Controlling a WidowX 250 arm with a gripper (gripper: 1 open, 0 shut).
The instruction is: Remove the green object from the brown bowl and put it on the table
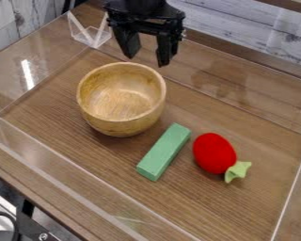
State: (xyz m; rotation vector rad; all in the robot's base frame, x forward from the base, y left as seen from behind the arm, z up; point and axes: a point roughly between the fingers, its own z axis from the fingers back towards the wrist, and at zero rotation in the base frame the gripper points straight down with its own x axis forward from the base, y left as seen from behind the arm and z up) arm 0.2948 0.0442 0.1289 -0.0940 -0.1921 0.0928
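The single camera view looks down across the table (65, 174), a dark brown wood-grain top boxed in by clear acrylic walls (15, 141) along its edges. Behind the far wall runs a strip of pale, whitewashed boards (260, 38). A small folded piece of clear plastic (87, 31) stands in the far left corner, just left of the arm.

The hand (147, 49) hangs at the far side of the table, black, pointing almost straight down, its two fingers spread wide apart with nothing between them. It is above and just beyond the far rim of the brown bowl (120, 98), which sits left of centre, upright, its hollow showing bare wood grain.

The green object (164, 151) lies flat on the table, outside the bowl, just to the bowl's near right and angled from near left to far right. To its right, near but apart, lies a red strawberry-like toy (217, 153) with a pale green leaf pointing to the near right.
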